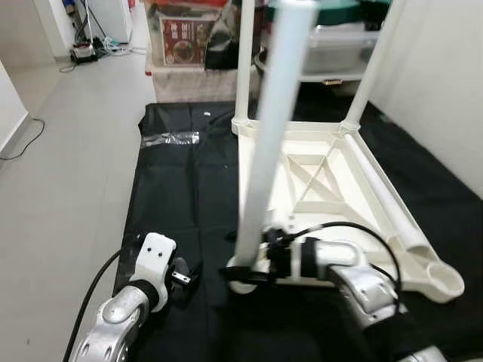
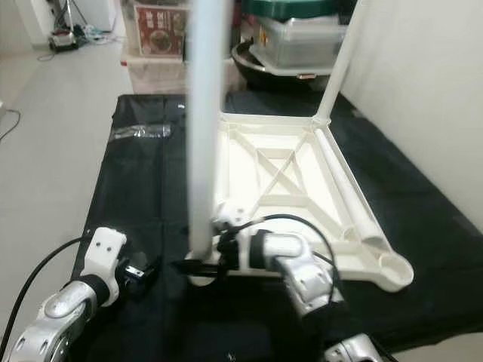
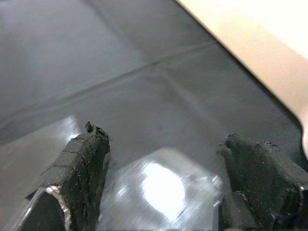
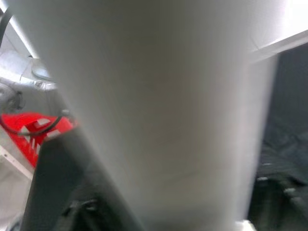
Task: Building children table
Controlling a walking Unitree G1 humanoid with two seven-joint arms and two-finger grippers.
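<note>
Gripping upright white leg (image 1: 268, 143) at tabletop (image 1: 339, 181) corner, right gripper (image 1: 240, 273); left gripper (image 1: 185, 276) w/ fingers apart.

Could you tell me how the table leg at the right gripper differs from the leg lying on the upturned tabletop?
The leg at the right gripper stands upright at the near-left corner socket; the lying leg rests flat along the tabletop's right edge. The upright one has black fingers at its base; the lying one is untouched. Both are plain white tubes.
</note>
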